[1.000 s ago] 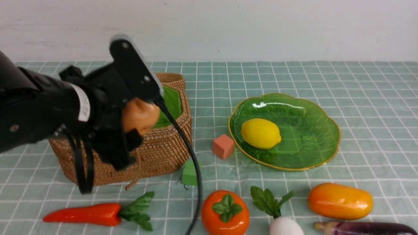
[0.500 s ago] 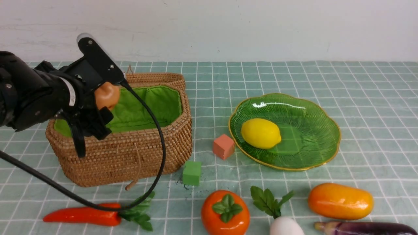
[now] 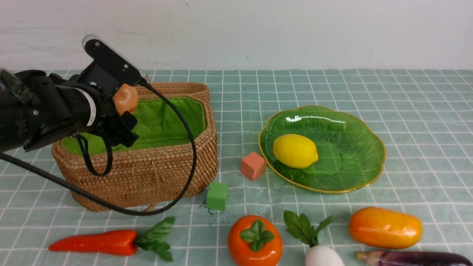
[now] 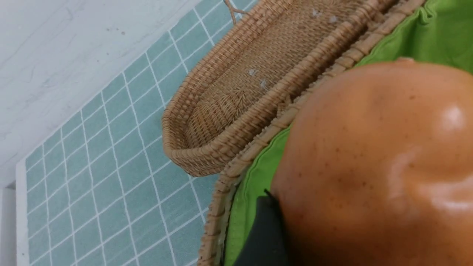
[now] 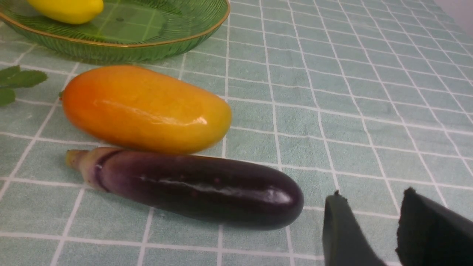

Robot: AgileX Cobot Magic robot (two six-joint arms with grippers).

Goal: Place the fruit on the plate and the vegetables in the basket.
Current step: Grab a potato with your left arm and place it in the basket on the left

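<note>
A pale green checked cloth (image 3: 406,96) covers the table. Towards the left stands the long tan wicker basket (image 3: 166,173) with its bright green lining; its wicker lid (image 4: 236,92) lies open behind it. To the right sits the ribbed green glass plate (image 3: 354,147) with a gold rim, and the yellow toy lemon (image 3: 295,150) lies on it.

The black left gripper (image 3: 123,111) hangs over the basket's left end, jaws clamped around a glossy brown toy potato (image 3: 125,99).

Along the near edge lie the dark purple eggplant (image 5: 199,188), touching the orange-yellow mango (image 3: 385,227), then the white radish (image 3: 323,256) with green leaves, the round orange-red persimmon (image 3: 255,242), and the long red carrot (image 3: 92,242) in front of the basket.

A salmon-pink foam cube (image 3: 253,166) sits just beside the plate, and a green foam cube (image 3: 217,195) by the basket's corner.

The right gripper (image 5: 373,195) sits low near the eggplant's rounded end, jaws apart and empty.
</note>
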